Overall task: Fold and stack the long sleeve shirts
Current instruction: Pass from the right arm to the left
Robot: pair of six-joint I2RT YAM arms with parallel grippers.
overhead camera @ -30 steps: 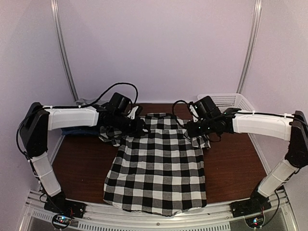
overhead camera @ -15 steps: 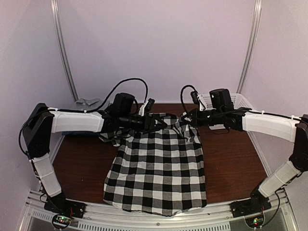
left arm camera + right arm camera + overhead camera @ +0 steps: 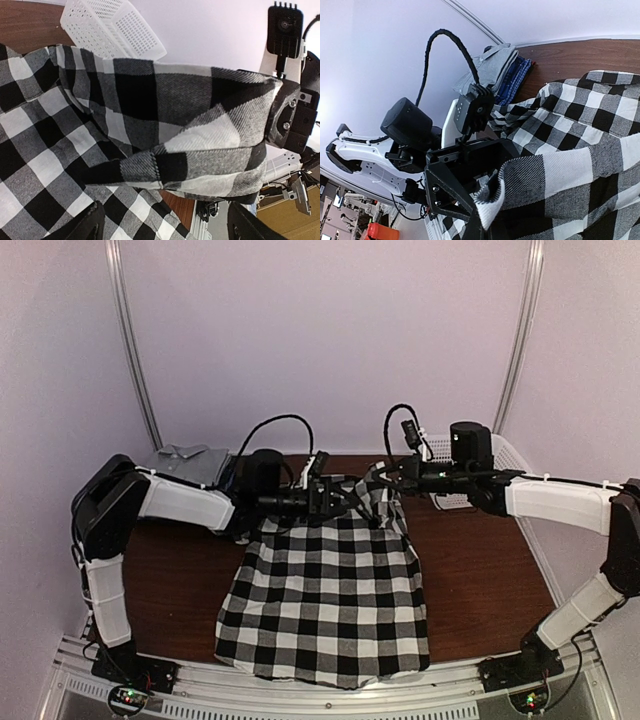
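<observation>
Fingers (image 3: 93, 223) of the left gripper (image 3: 340, 503) spread wide at the two lower corners of the left wrist view, nothing pinched between them. Only a raised band of black-and-white cloth hanging across the gap ahead. Opposite and very near, almost tip to tip, the right gripper (image 3: 386, 480), closed on the far end of that same band. In the left wrist view, the taut upper edge of the cloth running straight into its black body; in the right wrist view, its own fingertips hidden under the fabric. Cloth in question: the far end of the plaid shirt (image 3: 325, 590), lifted off the table (image 3: 485, 575) at the back middle and bunched between the two grippers. Rest of the shirt flat on the brown tabletop, spread toward the near edge, hem close to the arm bases and roughly centred between them. Behind the left arm, at the back left corner, a folded grey shirt (image 3: 188, 462) with collar showing, lying on top of folded blue cloth (image 3: 519, 79) seen in the right wrist view. At the back right, beyond the right forearm, a white mesh basket (image 3: 500, 452) — well apart from the grey shirt, near the lifted cloth. Both arms stretched inward over the table, black cables looping above the wrists.
</observation>
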